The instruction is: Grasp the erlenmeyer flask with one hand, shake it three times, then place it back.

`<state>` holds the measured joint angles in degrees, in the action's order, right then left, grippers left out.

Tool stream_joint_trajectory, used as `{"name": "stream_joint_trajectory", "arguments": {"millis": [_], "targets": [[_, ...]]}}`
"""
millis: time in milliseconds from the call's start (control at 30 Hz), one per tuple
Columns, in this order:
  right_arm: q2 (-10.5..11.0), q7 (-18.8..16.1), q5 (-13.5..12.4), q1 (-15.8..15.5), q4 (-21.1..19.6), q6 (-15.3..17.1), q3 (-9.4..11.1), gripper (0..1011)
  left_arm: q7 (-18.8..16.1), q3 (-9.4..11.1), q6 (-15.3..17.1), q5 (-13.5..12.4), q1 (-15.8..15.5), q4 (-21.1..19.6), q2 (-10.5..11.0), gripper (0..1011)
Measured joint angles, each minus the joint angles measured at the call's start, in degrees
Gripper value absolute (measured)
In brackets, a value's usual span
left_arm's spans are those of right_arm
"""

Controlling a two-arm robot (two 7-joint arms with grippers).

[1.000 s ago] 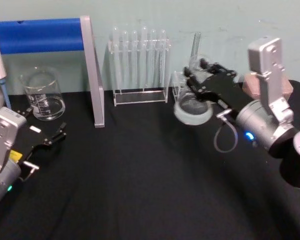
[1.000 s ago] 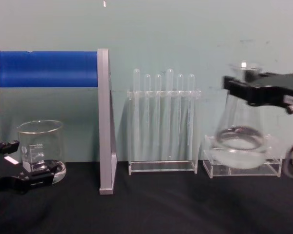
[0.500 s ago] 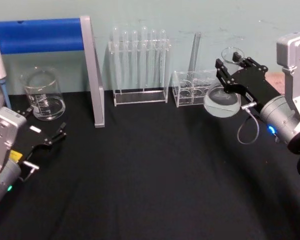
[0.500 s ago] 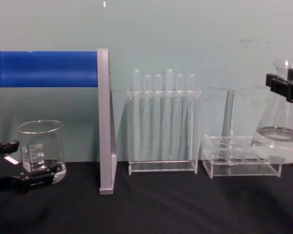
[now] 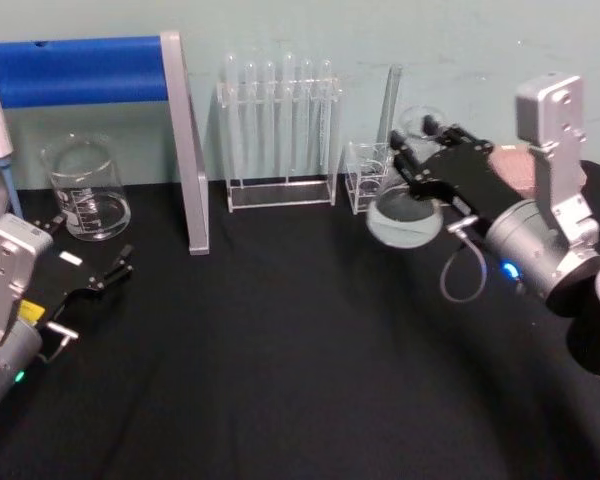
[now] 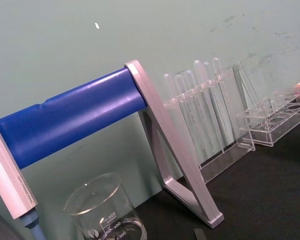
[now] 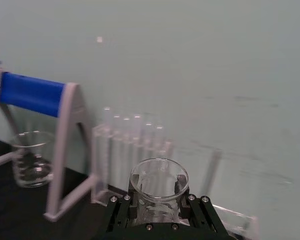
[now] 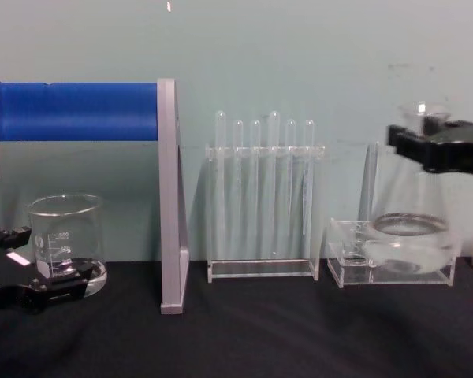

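Swinging back toward the middle of the chest view, the erlenmeyer flask (image 5: 405,218) had left the right edge, where it hung half a second before. It sat again in front of the low acrylic rack (image 5: 365,178), right of centre. The right gripper (image 5: 418,148) was clamped on its neck just below the flared rim, jaws closed against the glass, and the base hung clear of the black worktop (image 5: 280,350).

I judged this to be the shaking step, mid-stroke; how many strokes were done could not be told. The next move called for finishing the swings with the neck kept upright. The base would then go down flat on the worktop, clear of the rack, before the jaws let go.

Clear liquid filled the flask's lower part, its surface showing as a ring in the chest view. At centre left, the beaker (image 5: 85,190) seemed to hold a shallow layer of clear liquid. The test tubes (image 5: 278,110) in their tall rack looked empty. The left gripper (image 5: 92,245) lay parked at lower left, jaws apart, holding nothing.
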<state>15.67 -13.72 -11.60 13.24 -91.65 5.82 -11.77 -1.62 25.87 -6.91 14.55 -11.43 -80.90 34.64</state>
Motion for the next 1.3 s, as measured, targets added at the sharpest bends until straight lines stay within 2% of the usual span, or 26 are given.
{"name": "stream_joint_trajectory", "arguments": {"millis": [567,833,1300], "targets": [[-0.3,-4.9,-1.6,-0.1,-1.9,0.6,-6.3,450,0.0,0.0,0.0,0.0,0.0,0.0,0.0,1001],[0.0,-5.1,-2.3,0.2,-2.0,0.6,-7.6,450,0.0,0.0,0.0,0.0,0.0,0.0,0.0,1001],[0.5,-5.1,-3.1,0.0,-0.4,-0.1,-8.3,450,0.0,0.0,0.0,0.0,0.0,0.0,0.0,1001]]}}
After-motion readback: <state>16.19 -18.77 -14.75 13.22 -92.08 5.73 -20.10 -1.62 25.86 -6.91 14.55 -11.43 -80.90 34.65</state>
